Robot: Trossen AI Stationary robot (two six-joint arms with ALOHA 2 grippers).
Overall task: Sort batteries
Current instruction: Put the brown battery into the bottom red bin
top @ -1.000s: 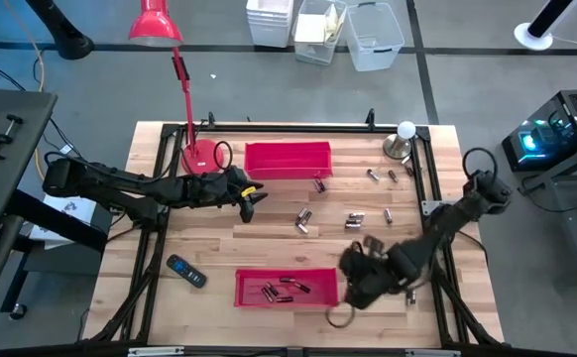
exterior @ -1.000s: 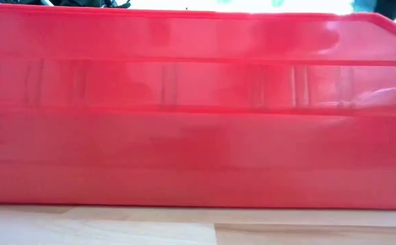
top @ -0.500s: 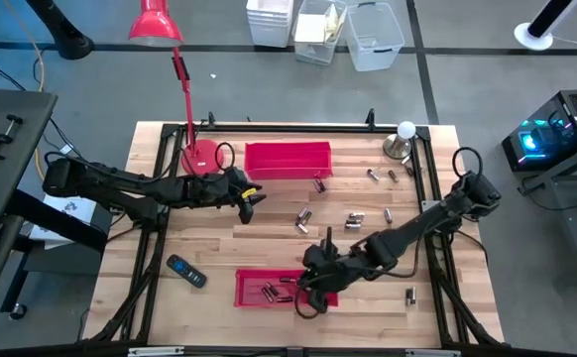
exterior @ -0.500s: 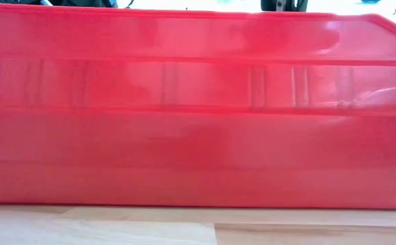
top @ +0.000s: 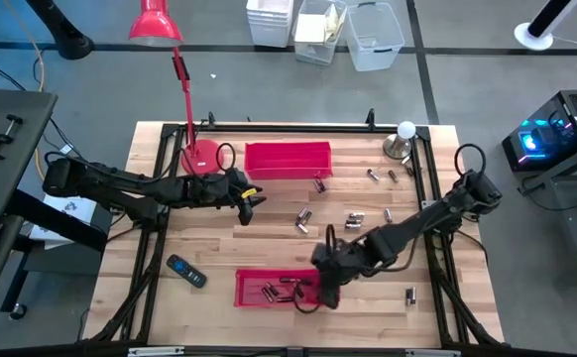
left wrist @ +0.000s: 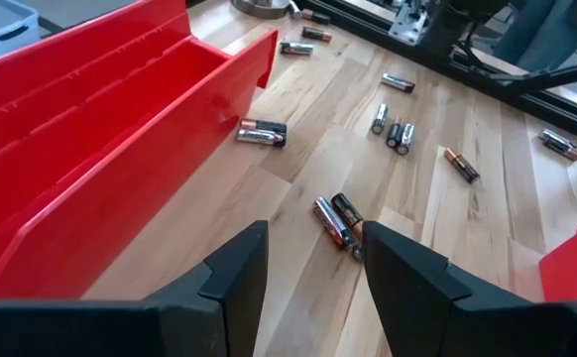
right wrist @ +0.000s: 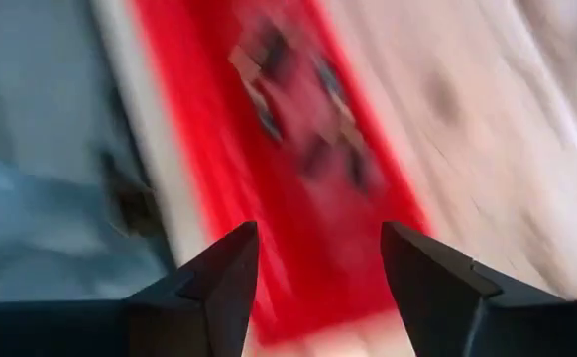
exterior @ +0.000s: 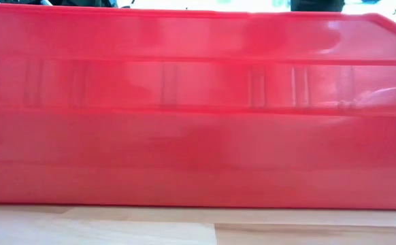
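Observation:
Two red trays stand on the wooden table, the far one [top: 288, 159] and the near one [top: 269, 288], which holds several batteries [top: 272, 291]. More batteries [top: 303, 218] lie loose on the wood between the trays and toward the right. My right gripper [top: 320, 290] hangs open over the near tray's right end, pointing steeply down, with nothing between its fingers [right wrist: 318, 233]. My left gripper [top: 252, 201] hovers open left of the loose batteries [left wrist: 336, 218], beside the far tray [left wrist: 100, 129].
A black handset [top: 185, 271] lies near the table's left front. A red lamp's base [top: 199, 154] stands left of the far tray, and a metal stand with a white ball [top: 403, 139] sits at the far right. The near tray's wall [exterior: 198, 122] fills the low view.
My right gripper has swung from the table's near right toward its left edge and now hangs over the near tray's right end. The left arm has kept still.

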